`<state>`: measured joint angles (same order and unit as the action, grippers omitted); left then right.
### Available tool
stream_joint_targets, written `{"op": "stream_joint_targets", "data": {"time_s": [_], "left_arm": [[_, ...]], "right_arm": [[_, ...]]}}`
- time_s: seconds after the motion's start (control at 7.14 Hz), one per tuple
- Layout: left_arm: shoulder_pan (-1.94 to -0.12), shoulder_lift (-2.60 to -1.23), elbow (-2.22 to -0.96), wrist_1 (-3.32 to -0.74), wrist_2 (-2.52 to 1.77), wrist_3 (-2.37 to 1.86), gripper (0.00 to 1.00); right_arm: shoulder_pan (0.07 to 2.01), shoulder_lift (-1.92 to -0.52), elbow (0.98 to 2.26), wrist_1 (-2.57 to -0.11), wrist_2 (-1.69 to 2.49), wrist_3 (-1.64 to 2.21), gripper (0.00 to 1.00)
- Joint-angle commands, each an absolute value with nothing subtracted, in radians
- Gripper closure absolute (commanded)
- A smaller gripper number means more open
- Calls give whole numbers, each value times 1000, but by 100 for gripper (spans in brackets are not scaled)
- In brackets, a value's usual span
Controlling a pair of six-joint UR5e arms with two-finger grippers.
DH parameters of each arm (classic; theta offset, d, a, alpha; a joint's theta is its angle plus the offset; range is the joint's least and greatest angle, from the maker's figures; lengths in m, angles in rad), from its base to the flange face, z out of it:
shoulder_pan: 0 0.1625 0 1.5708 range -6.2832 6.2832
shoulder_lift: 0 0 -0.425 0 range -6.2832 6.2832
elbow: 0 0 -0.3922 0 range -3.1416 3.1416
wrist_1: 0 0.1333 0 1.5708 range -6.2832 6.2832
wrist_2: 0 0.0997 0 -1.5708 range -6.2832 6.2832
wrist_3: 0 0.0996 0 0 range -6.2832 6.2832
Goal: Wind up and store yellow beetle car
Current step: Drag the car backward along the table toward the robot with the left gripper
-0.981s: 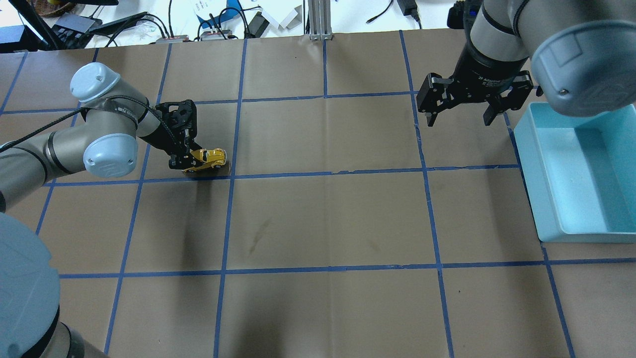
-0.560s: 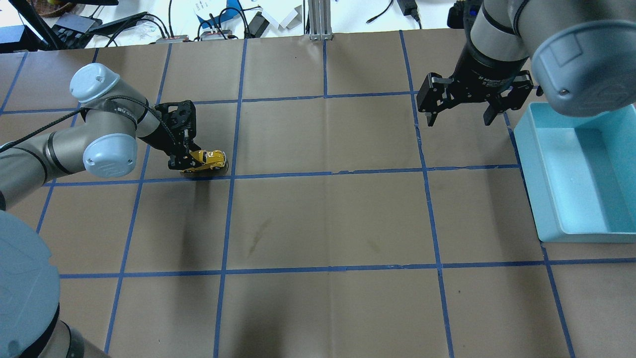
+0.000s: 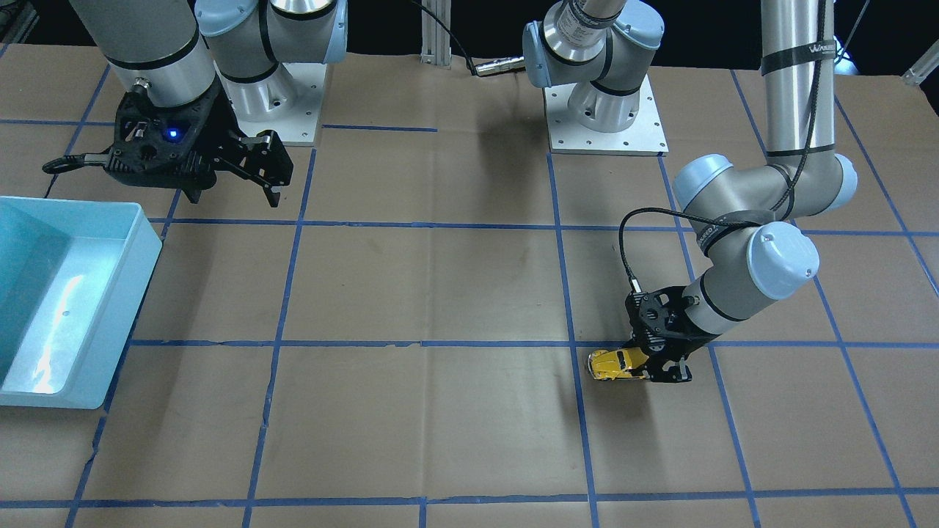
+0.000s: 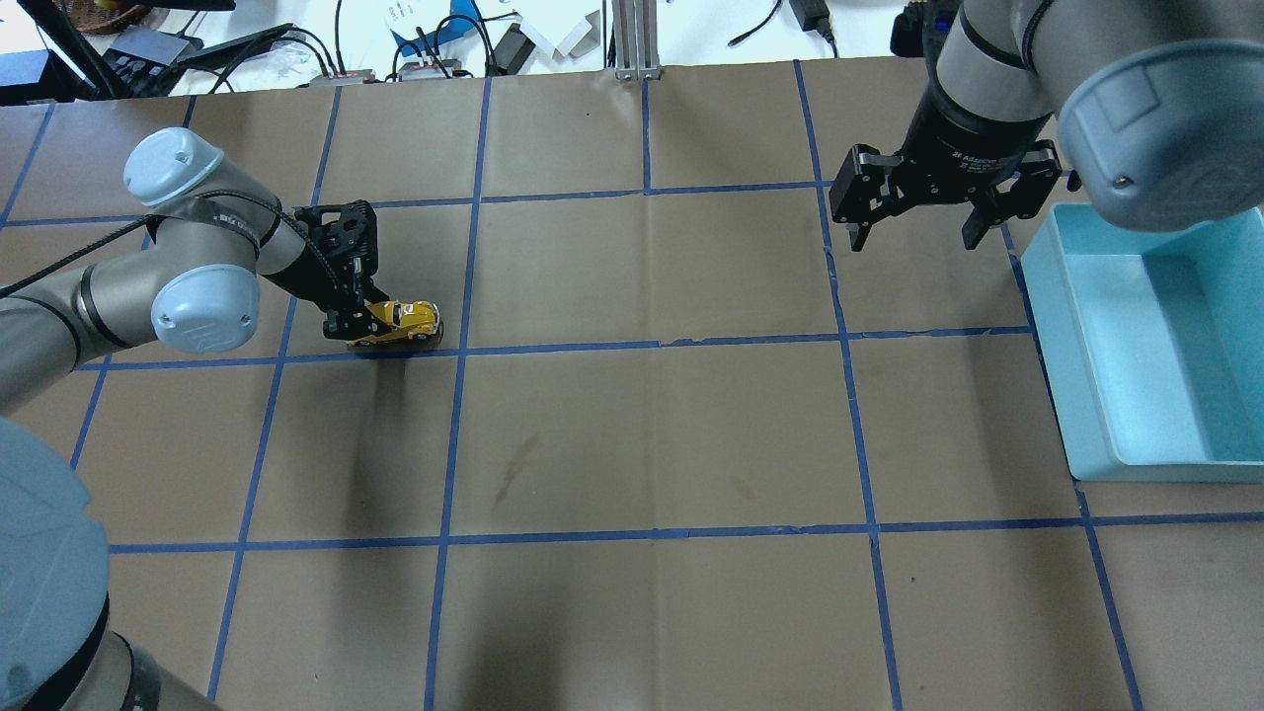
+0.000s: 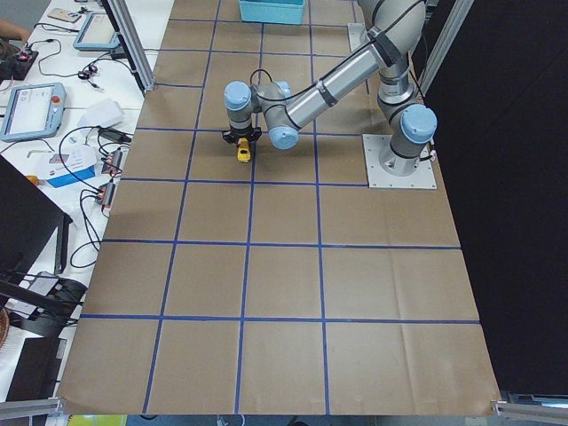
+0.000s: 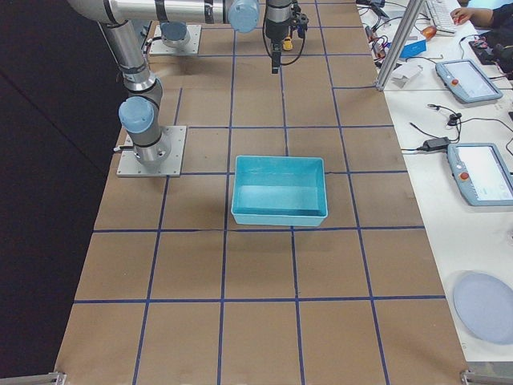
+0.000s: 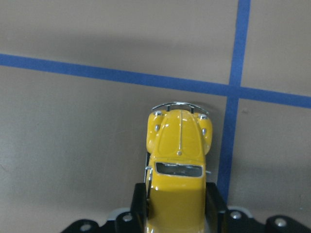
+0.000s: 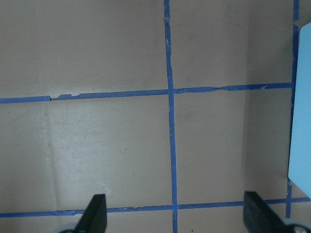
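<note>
yellow beetle car [image 4: 405, 320], tight in the left tool [image 4: 361, 326], seemingly slightly further left than before

light: bright overhead | shadows: soft, diffuse | glare: teal bin [image 3: 55, 323] floor | focus: sharp throughout

Your car [image 7: 179, 145] was glossy yellow paint with bright, chrome-like bumpers. Your counter [image 4: 652, 434] wore matt brown paper, creased in places, gridded with blue tape [image 4: 553, 348] ragged at some edges. The bin [image 4: 1185, 355] looked like smooth, shiny teal plastic. The left claw [image 3: 656, 367] on the car was matt black.
</note>
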<state>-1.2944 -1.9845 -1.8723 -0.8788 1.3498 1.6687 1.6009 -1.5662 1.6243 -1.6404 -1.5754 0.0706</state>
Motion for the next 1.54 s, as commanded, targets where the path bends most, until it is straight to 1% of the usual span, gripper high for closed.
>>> {"op": "stream_joint_targets", "data": {"time_s": [0.0, 1.4], "left_arm": [[-1278, -1983, -1873, -881, 1348, 1674, 75], [-1227, -1982, -1876, -887, 1312, 1738, 75]], "right_arm": [[1601, -1566, 1624, -1641, -1575, 71, 0], [1600, -1566, 1624, -1641, -1575, 69, 0]]}}
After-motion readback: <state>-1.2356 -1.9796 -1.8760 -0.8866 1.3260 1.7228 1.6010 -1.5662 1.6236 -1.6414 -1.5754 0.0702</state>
